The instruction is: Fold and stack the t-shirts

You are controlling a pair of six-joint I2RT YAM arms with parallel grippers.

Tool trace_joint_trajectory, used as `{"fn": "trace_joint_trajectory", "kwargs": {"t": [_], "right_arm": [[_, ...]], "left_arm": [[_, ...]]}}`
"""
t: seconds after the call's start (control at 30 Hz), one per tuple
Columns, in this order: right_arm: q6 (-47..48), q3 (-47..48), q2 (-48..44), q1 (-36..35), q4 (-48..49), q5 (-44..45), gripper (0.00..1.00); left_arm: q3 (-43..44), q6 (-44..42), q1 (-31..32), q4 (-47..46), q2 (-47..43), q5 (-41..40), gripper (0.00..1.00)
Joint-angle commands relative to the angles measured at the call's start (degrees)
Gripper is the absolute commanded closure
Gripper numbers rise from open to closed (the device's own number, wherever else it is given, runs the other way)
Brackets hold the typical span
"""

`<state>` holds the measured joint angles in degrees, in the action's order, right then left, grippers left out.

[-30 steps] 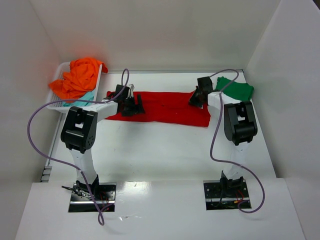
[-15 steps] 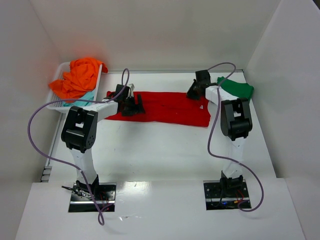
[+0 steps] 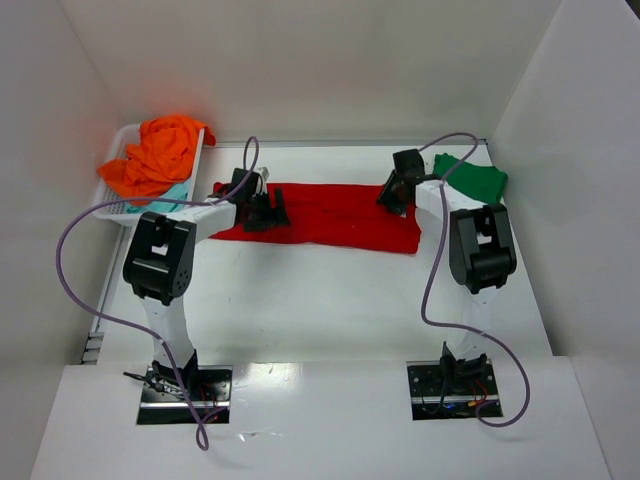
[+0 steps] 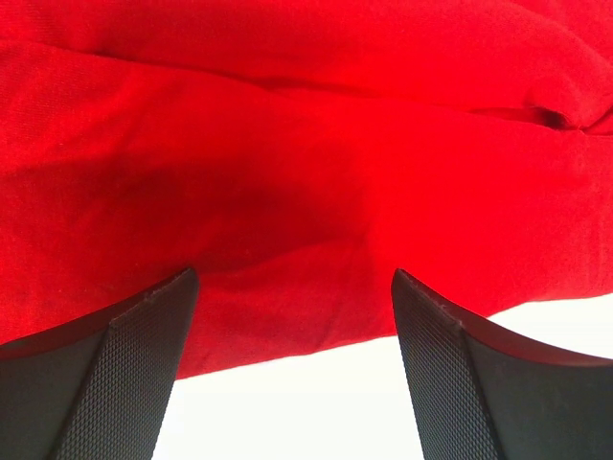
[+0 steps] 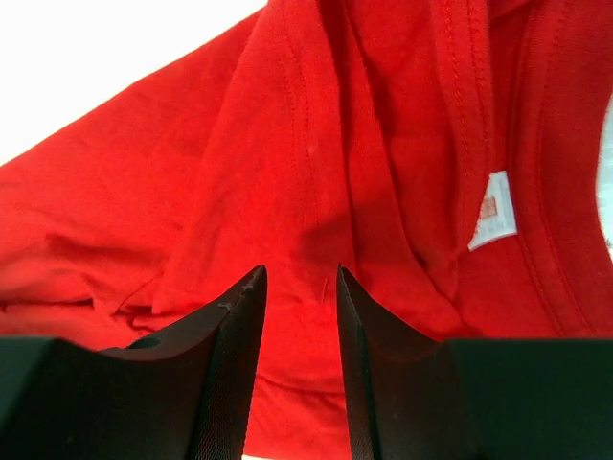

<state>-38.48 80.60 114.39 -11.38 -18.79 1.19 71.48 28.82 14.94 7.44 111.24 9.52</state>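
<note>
Beneath the left tool (image 4: 292,287), released wide, the red t-shirt (image 4: 287,125) lies on the counter (image 4: 316,412). The right tool (image 5: 300,278), narrowly parted, grips nothing over it.

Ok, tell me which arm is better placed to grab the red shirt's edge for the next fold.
Probably the left. The left gripper stands wide open directly over the red t-shirt at its edge, white table showing just beyond. The right gripper is only narrowly open, above cloth near the collar label.

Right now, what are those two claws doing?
Left gripper wide open over red shirt. Right gripper slightly open at collar end. Green shirt far right, orange shirt in basket. Nothing blocking.
</note>
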Motion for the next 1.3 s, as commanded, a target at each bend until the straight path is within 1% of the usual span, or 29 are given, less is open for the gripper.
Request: {"fn": "trace_joint_trajectory", "kwargs": {"t": [0.0,0.17,0.2,0.43,0.47,0.57,0.6,0.67,0.77,0.83,0.9,0.93,1.03,1.27], "right_arm": [[0.2,-1.7,-4.3,-0.6,1.1,2.0,0.59],[-0.4,-3.3,-3.7,-0.6,1.7,2.0,0.59],[-0.4,-3.3,-3.7,-0.6,2.3,2.0,0.59],[-0.4,-3.3,-1.3,-0.6,2.3,1.4,0.59],[-0.4,-4.0,-1.3,-0.6,2.3,1.4,0.59],[-0.4,-4.0,-1.3,-0.6,2.3,1.4,0.64],[-0.4,-4.0,-0.6,-0.6,2.8,1.4,0.67],[-0.4,-4.0,-0.6,-0.6,2.8,0.9,0.69],[-0.4,-3.4,0.6,-0.6,2.8,0.9,0.76],[-0.4,-3.4,1.3,-0.6,2.8,0.3,0.77],[-0.4,-2.8,1.3,-0.6,2.8,0.3,0.83],[0.2,-2.8,1.9,-0.6,2.8,0.3,0.90],[0.2,-1.8,1.9,-0.6,2.8,0.3,1.00],[0.7,2.1,0.7,-0.6,1.6,1.5,1.00]], "left_arm": [[0.8,0.7,0.3,1.1,2.9,-1.1,0.10],[1.3,0.7,0.3,2.3,4.0,-1.8,0.10],[1.3,0.7,0.3,2.8,4.0,-2.4,0.11],[1.8,0.7,0.3,3.4,4.5,-2.9,0.11],[1.8,0.7,0.3,3.4,4.5,-2.9,0.12],[1.8,0.7,0.3,3.4,4.5,-2.9,0.12],[1.8,0.7,0.3,3.4,4.5,-2.4,0.12],[1.8,0.7,0.3,3.4,4.5,-2.4,0.12],[1.8,0.7,0.3,3.9,5.0,-2.4,0.12],[1.8,0.7,0.3,3.9,5.0,-2.4,0.12],[1.8,0.7,0.3,3.9,5.0,-2.4,0.12],[1.8,0.7,0.3,3.9,5.0,-2.4,0.12],[1.8,0.7,0.3,3.9,5.0,-2.4,0.14],[1.8,0.7,0.3,4.4,5.0,-2.4,0.15]]}}
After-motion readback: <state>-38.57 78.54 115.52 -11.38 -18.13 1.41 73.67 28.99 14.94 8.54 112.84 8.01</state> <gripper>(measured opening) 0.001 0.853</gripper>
